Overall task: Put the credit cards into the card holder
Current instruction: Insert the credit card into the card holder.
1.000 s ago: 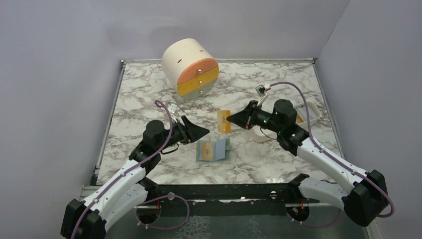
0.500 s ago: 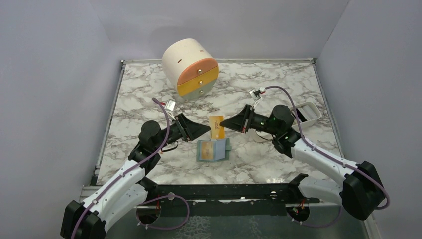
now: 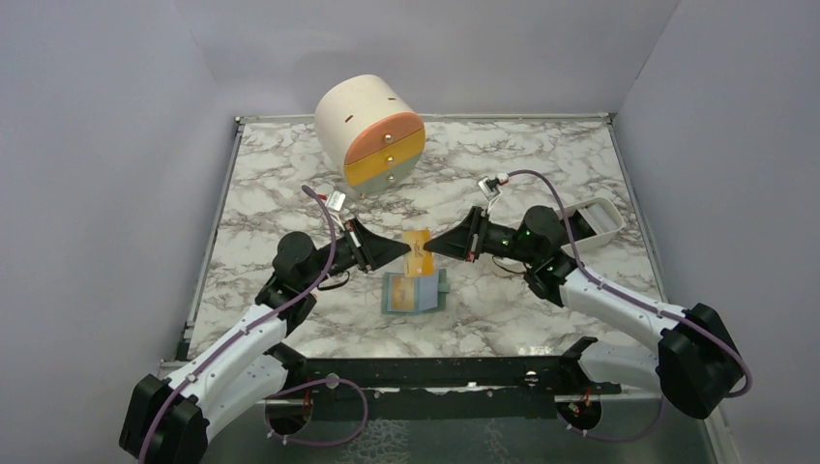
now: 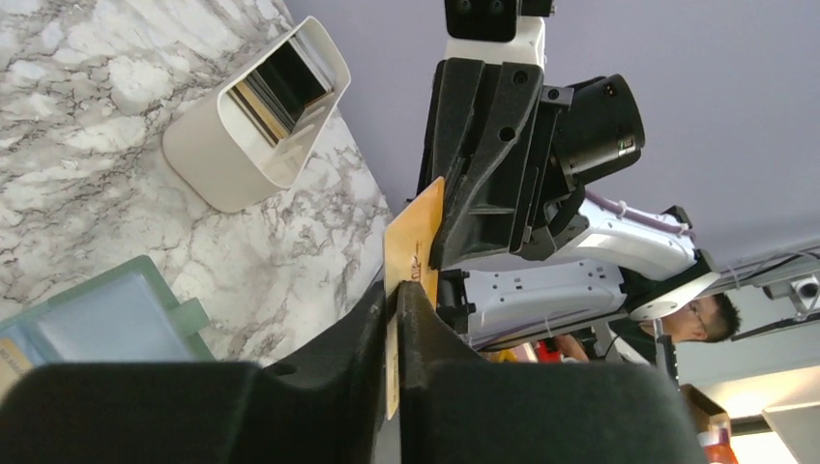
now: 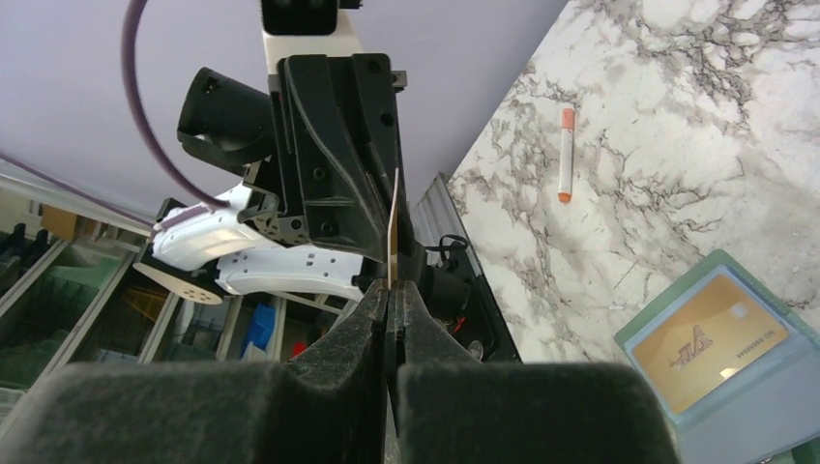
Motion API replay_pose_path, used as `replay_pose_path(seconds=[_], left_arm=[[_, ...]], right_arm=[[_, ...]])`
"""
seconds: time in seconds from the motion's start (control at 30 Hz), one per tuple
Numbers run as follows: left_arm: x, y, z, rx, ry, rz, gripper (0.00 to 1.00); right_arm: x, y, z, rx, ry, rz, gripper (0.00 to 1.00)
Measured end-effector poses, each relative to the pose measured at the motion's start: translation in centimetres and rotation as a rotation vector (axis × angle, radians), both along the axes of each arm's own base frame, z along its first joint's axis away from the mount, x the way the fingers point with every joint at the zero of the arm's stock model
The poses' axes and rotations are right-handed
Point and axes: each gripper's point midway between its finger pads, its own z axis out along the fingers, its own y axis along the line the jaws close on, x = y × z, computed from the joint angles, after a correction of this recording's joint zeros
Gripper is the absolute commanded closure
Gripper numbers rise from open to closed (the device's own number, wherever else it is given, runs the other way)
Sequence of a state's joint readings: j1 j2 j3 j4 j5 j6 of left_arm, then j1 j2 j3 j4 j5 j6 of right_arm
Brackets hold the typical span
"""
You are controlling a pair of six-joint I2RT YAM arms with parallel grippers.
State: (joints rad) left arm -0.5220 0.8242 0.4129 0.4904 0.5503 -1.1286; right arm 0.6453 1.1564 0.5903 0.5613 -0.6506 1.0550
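I see card holder lying open mid-table, toward near edge, one tan card slotted inside. Just above it, left gripper and right gripper both pinched tight on same tan-orange card, held edge-up. Cream drawer cylinder at far edge.

No text, number or brand can be read in any view. The thin tan-orange plastic card seated in the flat sage-green bifold wallet on the marble surface carries a dark angular logo-like mark at its centre and a fine row of small characters beside it, both too small to resolve. The second tan-orange card, pinched between the left end effector and the right end effector, shows a few dark printed marks on its face in the left wrist view, likewise unreadable.
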Motion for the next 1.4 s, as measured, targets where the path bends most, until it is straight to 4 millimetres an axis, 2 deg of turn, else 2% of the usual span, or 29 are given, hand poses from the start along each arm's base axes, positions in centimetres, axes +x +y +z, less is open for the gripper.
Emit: replay_pose_path(seconds=[0.27,0.43,0.67,0.77,0.87,1.03,1.17,1.4], left_arm=[[-0.2,-0.2,0.2,-0.008,-0.019,-0.016,1.00],[-0.3,-0.1,-2.1,0.027,0.001,-0.015,1.00],[-0.4,0.3,-5.4,0.122,0.025,-0.004,1.00],[-0.1,0.8,-7.1,0.186,0.047,0.022,1.00],[0.2,1.5,-9.3,0.269,0.086,0.056,1.00],[0.4,2.3,-11.9,0.366,0.131,0.082,1.00],[0.3,2.4,-13.6,0.407,0.175,0.073,1.00],[0.6,2.0,-15.2,0.426,0.221,0.052,1.00]], right_arm=[[0.0,0.0,-1.3,-0.036,0.024,-0.001,0.68],[0.0,-0.6,-1.8,-0.082,0.011,-0.038,0.57],[0.9,-2.3,-3.1,-0.195,-0.016,-0.150,0.56],[1.7,-3.0,-4.5,-0.282,-0.001,-0.195,0.59],[2.1,-3.5,-6.0,-0.357,0.030,-0.220,0.65],[2.6,-3.8,-9.4,-0.489,0.094,-0.242,0.68],[2.2,-3.5,-12.1,-0.593,0.122,-0.230,0.69],[2.0,-1.8,-14.4,-0.723,0.093,-0.203,0.71]])
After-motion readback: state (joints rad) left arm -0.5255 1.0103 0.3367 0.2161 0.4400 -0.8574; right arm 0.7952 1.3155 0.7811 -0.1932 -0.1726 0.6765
